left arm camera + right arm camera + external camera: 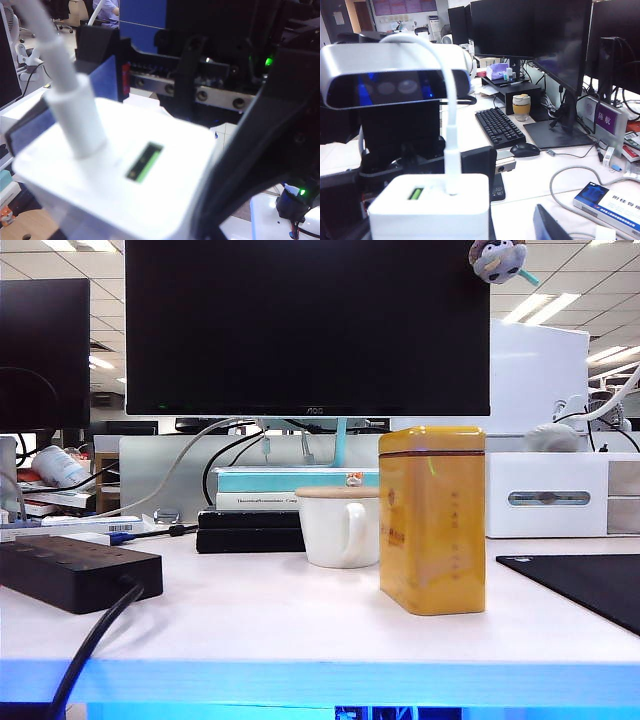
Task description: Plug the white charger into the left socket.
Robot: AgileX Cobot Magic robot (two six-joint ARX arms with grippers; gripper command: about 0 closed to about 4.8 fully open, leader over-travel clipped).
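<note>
Left wrist view: the left claw [165,165] grips the white charger [115,180], held off the counter [300,610]. The right claw [470,235] stands beside it, open. Plugging into the power strip [75,570] at the counter's left edge remains undone.

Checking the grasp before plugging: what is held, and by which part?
The left gripper pinches the white charger by its two opposite side faces, cable end facing up.

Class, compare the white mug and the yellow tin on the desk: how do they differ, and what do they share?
The white mug is round, short and handled; the yellow tin is boxy, taller and handleless. The mug stands farther back, the tin nearer the desk edge. Both stand upright and lidded.
</note>
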